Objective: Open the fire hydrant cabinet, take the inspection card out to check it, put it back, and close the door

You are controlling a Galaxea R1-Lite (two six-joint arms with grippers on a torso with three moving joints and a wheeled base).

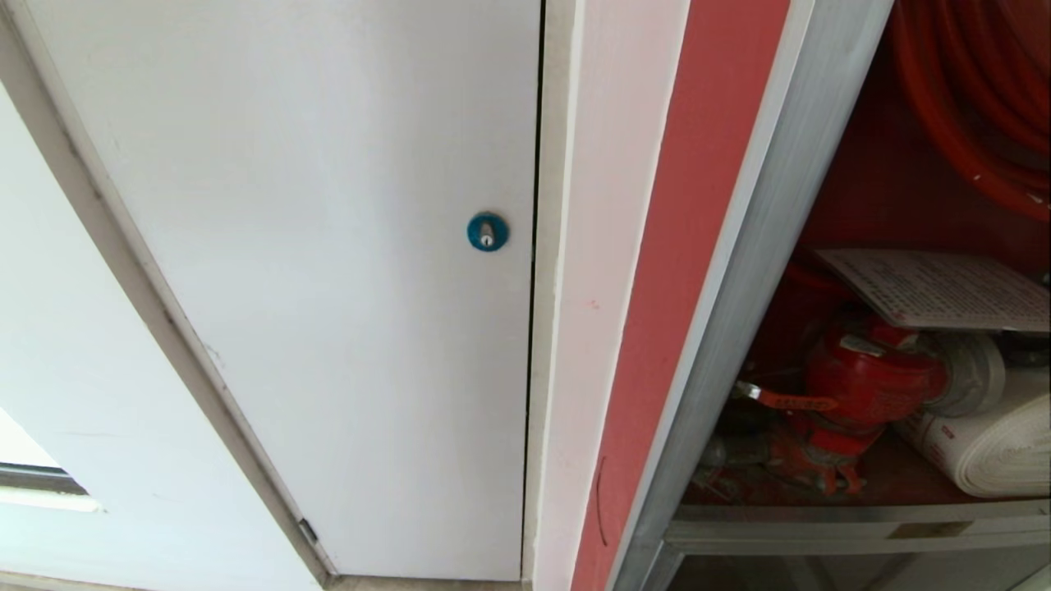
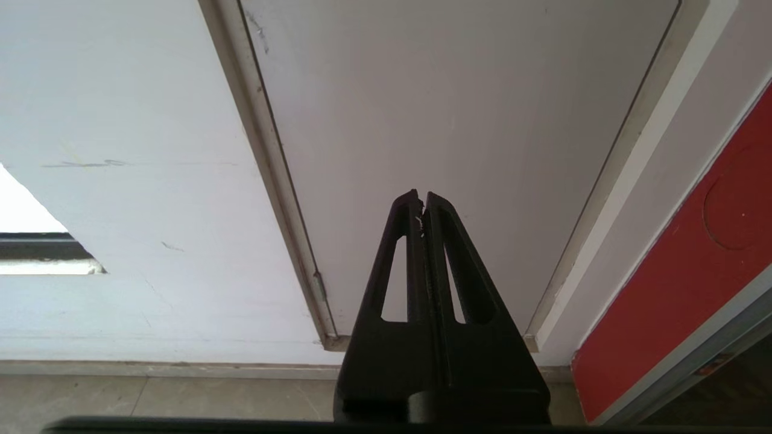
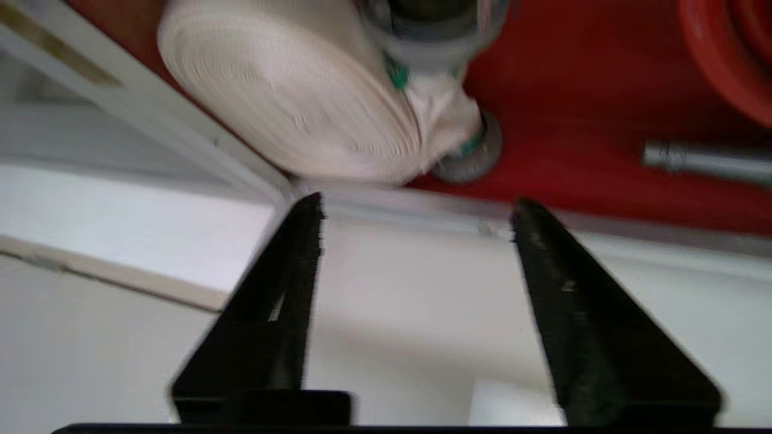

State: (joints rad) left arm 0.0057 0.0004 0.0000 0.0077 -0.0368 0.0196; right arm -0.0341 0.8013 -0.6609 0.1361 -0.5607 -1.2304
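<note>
While the left gripper point(image 2: 422, 202) hangs pressed together before the white panel point(image 1: 328, 246), the right gripper point(image 3: 416, 211) stands spread apart and empty just outside the fire hydrant cabinet point(image 1: 739, 271), facing the white rolled hose point(image 3: 289, 96); deeper inside, the inspection card point(image 1: 936, 287) lies above the red valve point(image 1: 870, 377).

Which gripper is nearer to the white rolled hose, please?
Right. The right gripper is open just in front of the white rolled hose; the left gripper is shut, facing the white panel.
</note>
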